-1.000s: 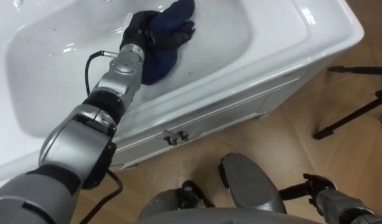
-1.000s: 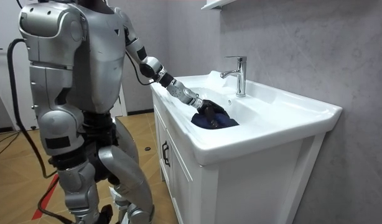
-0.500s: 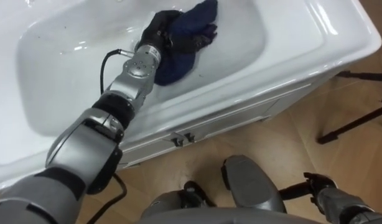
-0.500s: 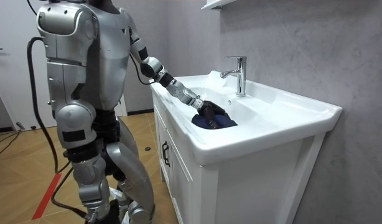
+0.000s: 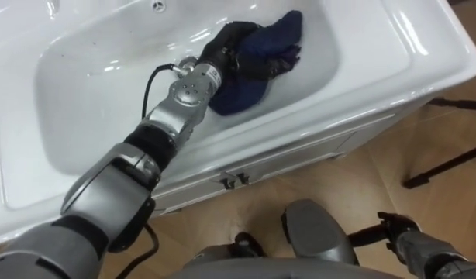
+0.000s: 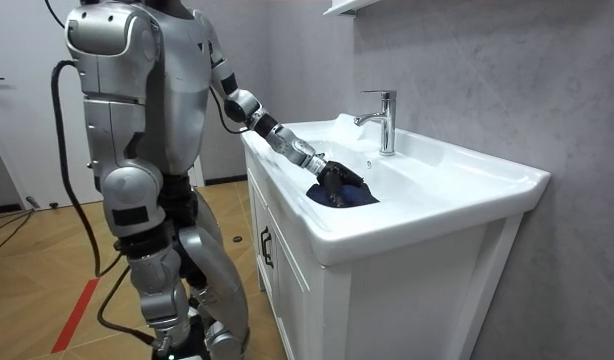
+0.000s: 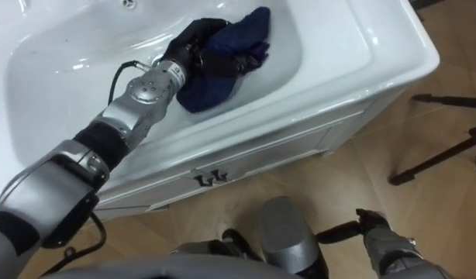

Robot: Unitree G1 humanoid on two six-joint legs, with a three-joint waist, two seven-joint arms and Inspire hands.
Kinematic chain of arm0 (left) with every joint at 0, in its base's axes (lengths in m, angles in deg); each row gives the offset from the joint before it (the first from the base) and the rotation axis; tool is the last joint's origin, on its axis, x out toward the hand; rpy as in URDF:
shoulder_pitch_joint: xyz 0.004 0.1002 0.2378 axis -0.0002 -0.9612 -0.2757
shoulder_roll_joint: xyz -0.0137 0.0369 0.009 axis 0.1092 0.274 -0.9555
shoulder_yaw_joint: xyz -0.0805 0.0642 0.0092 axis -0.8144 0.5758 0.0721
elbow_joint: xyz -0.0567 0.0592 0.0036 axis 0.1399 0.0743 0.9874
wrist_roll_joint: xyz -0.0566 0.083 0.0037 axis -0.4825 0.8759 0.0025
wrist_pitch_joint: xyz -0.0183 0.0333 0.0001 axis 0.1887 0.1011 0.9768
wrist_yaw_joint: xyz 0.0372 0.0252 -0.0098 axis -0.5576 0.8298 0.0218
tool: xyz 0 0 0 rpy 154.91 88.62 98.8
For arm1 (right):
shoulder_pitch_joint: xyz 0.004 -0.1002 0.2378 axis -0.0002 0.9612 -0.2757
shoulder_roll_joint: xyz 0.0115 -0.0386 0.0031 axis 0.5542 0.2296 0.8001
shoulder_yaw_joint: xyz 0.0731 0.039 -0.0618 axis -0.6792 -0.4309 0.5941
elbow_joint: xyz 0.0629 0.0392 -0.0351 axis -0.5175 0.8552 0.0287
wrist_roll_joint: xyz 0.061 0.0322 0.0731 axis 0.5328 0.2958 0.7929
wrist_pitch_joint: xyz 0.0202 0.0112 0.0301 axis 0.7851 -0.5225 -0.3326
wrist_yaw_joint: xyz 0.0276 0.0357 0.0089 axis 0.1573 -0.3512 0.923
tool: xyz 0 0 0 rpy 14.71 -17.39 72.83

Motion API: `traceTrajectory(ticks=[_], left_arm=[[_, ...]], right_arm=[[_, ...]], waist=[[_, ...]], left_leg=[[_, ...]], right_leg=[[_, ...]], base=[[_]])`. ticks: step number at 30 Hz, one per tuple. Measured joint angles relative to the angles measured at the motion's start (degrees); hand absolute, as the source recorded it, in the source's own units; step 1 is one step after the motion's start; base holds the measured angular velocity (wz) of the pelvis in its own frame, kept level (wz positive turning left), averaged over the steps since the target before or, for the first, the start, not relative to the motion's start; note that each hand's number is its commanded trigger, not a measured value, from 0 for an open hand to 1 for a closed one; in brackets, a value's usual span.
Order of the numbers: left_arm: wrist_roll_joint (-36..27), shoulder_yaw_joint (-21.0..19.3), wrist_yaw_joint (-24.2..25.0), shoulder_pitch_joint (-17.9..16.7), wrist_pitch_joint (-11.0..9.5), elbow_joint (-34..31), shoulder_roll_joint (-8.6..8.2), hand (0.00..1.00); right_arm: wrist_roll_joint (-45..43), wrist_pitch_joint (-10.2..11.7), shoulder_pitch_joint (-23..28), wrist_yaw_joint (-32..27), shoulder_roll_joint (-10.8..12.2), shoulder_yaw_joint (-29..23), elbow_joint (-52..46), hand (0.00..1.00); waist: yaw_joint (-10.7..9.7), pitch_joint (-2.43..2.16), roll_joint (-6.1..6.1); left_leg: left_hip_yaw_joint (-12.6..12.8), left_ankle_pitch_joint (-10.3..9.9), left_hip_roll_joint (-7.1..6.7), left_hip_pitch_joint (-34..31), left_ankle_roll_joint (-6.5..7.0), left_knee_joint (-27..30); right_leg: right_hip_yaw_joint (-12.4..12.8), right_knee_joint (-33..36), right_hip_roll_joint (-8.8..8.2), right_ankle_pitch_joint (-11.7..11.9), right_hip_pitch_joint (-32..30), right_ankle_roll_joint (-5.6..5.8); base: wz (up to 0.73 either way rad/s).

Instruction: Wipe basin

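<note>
Reaching down into the white basin [image 5: 91, 93], the robot's left hand [image 5: 225, 45] rests on a dark blue cloth [image 5: 283, 31]. Its fingers [image 5: 250, 56] are curled into the folds and hold the cloth bunched against the porcelain. The cloth lies crumpled on the basin's floor, toward the robot's right, and part of it spills past the hand toward the front wall. The left forearm crosses the front rim at a slant.

In the room view the robot stands upright on a wooden floor [image 6: 47, 260] at the room view's left of the white cabinet [image 6: 297, 290] that carries the basin. A chrome faucet [image 6: 384, 120] rises at the back rim, well apart from the cloth. Two small dark handles [image 5: 233, 180] sit side by side on the cabinet doors just under the rim.

The right hand [image 5: 396, 228] hangs low at the robot's side, above the floor. It is open. Dark stand legs [image 5: 447, 159] lie on the floor to the right.
</note>
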Motion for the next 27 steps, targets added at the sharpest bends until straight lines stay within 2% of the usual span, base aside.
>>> traceTrajectory(ticks=[3,5,9,13,16,17,18,21,24,27], left_arm=[[1.4,-0.9,0.0,-1.6,0.0,0.0,-0.67,1.00],[6.8,-2.2,0.0,-3.4,-1.2,-0.2,-1.03,1.00],[14.4,-3.9,-0.2,-4.9,-2.4,0.5,-0.99,1.00],[24.3,-5.7,-1.6,-7.7,-3.0,2.2,-0.69,1.00],[30.1,-7.7,-2.8,-10.0,-3.4,3.8,0.34,1.00],[31.2,-8.2,-3.2,-10.6,-3.4,4.7,0.85,1.00],[31.9,-8.7,-3.4,-11.0,-3.4,5.1,1.09,1.00],[36.6,-11.4,-4.6,-12.3,-3.4,6.9,2.98,1.00],[42.9,-13.2,-7.1,-14.7,-3.4,7.3,6.44,1.00],[49.5,-15.3,-10.6,-16.5,-3.4,7.3,8.17,1.00]], right_arm=[[-0.2,0.0,0.2,-0.3,0.0,-0.2,-0.1,0.00],[-0.4,0.0,0.7,-0.4,0.0,-0.2,-0.2,0.00],[-0.4,0.0,1.3,-0.3,0.3,-1.6,0.1,0.00],[-0.2,-0.1,3.0,-0.3,0.4,-2.8,0.4,0.00],[-0.4,-1.2,3.2,-0.3,0.1,-4.6,0.7,0.00],[-0.9,-1.3,3.9,-0.3,0.2,-5.1,0.7,0.00],[-1.2,-1.3,4.2,-0.3,0.2,-5.6,0.7,0.00],[-1.9,-1.6,5.1,-0.4,0.2,-7.7,0.9,0.00],[-2.7,-2.2,6.5,-0.3,0.0,-9.5,0.8,0.00],[-2.8,-2.6,7.2,-0.3,0.0,-10.5,0.6,0.00]], waist=[[0.4,0.00,-0.03],[0.5,0.29,-0.59],[0.6,0.32,-0.96],[1.4,-0.84,-2.51],[1.9,-1.30,-3.25],[2.4,-1.74,-3.48],[2.7,-1.98,-3.46],[4.0,-2.06,-3.52],[4.8,-2.11,-3.50],[7.1,-2.26,-3.30]], left_leg=[[0.5,0.1,-0.03,2.0,-0.07,-1.1],[0.7,0.1,-0.10,2.9,-0.15,-1.7],[0.3,0.2,-0.39,3.2,-0.28,-1.7],[0.3,0.5,-0.40,5.6,-0.63,-2.7],[0.1,0.5,-0.39,6.8,-0.64,-2.8],[-0.1,0.4,-0.33,7.0,-0.64,-2.8],[-0.1,0.4,-0.23,7.1,-0.64,-2.9],[-0.3,0.4,-0.09,7.9,-0.66,-3.0],[-1.0,0.6,-0.09,9.1,-0.89,-3.7],[-1.0,1.0,-0.39,10.0,-1.25,-5.1]], right_leg=[[0.0,-0.6,-0.03,0.0,1.7,0.04],[0.0,-0.6,-0.09,0.0,2.3,0.08],[-0.1,-1.2,0.04,0.0,2.6,0.08],[-0.3,-2.4,0.29,0.0,5.1,-0.01],[-0.3,-2.8,0.32,0.0,6.4,0.00],[-0.3,-3.1,0.45,0.1,6.8,-0.04],[-0.3,-3.3,0.56,0.2,6.9,-0.08],[-0.6,-3.9,0.70,0.4,8.0,-0.12],[-1.3,-4.7,0.63,0.4,9.7,-0.15],[-1.1,-5.1,0.83,0.4,10.1,-0.24]], base=[[-0.08],[-0.02],[0.00],[-0.01],[-0.01],[-0.04],[0.00],[0.04],[0.13],[-0.08]])
